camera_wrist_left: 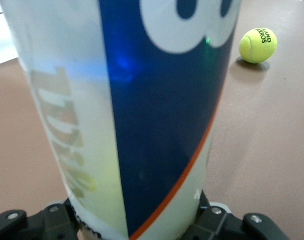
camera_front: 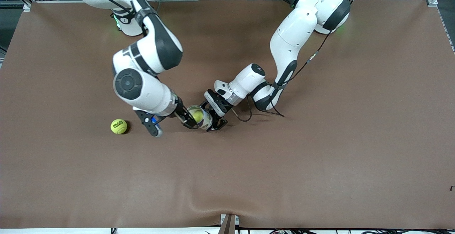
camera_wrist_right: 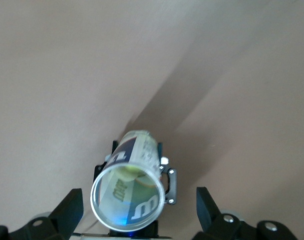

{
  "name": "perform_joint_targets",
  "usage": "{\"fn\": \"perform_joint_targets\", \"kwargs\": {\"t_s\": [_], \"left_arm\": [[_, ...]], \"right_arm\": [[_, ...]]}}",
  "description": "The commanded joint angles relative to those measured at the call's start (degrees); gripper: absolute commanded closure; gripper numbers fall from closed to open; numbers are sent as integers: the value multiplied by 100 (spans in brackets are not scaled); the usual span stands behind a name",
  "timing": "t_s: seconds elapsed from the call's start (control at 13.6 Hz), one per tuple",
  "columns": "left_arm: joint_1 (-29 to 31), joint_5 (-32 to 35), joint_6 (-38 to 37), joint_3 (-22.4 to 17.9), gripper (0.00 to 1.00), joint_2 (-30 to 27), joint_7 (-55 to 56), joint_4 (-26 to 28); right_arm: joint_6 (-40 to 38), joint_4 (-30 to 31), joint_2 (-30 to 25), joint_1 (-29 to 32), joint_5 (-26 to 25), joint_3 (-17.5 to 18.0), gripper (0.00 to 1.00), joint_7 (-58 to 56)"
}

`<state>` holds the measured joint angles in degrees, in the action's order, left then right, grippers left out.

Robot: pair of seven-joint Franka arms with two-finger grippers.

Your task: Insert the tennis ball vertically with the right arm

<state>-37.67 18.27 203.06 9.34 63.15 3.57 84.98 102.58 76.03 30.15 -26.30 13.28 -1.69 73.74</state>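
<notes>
On the brown tabletop [camera_front: 320,177], going from the right arm's end toward the left arm's, a loose yellow tennis ball [camera_front: 118,126] lies first, well in from every edge and nearer the front camera than the arm bases. Just beside it toward the middle, the right gripper [camera_front: 188,120], on the arm whose black hand bears a blue spot, hangs over the mouth of the ball can [camera_front: 202,117]; its wrist view shows the fingers [camera_wrist_right: 68,210] spread wide with nothing between them, looking straight down the open tube [camera_wrist_right: 128,200]. A yellow-green ball [camera_front: 196,114] sits inside the can, seen through the mouth, so one insertion looks done and the loose ball looks like the next one to fetch. Next comes the left gripper [camera_front: 216,117], clamped, still mostly open, on the lower body of the upright can, whose blue, white and orange label [camera_wrist_left: 156,115] fills its wrist view, with the loose ball [camera_wrist_left: 258,45] beside it on the cloth. The tennis ball should handle as light, springy and felt-covered, so the pads ought to bite well; a grasp across its widest part from above seems best, since a pinch off centre could squirt it away and set it rolling. The can looks thin-walled and light, so it likely needs the left arm's hold during any drop.
</notes>
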Motion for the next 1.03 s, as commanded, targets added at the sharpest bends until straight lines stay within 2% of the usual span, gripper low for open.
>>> {"fn": "perform_joint_targets", "kwargs": {"t_s": [0.0,0.22,0.44,0.59,0.73,0.96], "left_arm": [[-12,80,76,-64,17,13,-14,10],[-12,80,76,-64,17,13,-14,10],[5,80,76,-64,17,4,-14,10],[5,89,76,-64,17,4,-14,10],[5,80,76,-64,17,4,-14,10],[5,89,76,-64,17,-4,-14,10]], "right_arm": [[-878,-483,-71,502,8,90,0,-480],[-1388,-440,-255,1028,-70,55,0,-1431],[-1645,-196,-238,1626,-606,46,0,-3263],[-1479,51,-194,2004,-825,37,0,-3822],[-997,542,-185,2111,-1194,37,0,-4252],[-92,1342,-176,2330,-1257,29,0,-4394]]}}
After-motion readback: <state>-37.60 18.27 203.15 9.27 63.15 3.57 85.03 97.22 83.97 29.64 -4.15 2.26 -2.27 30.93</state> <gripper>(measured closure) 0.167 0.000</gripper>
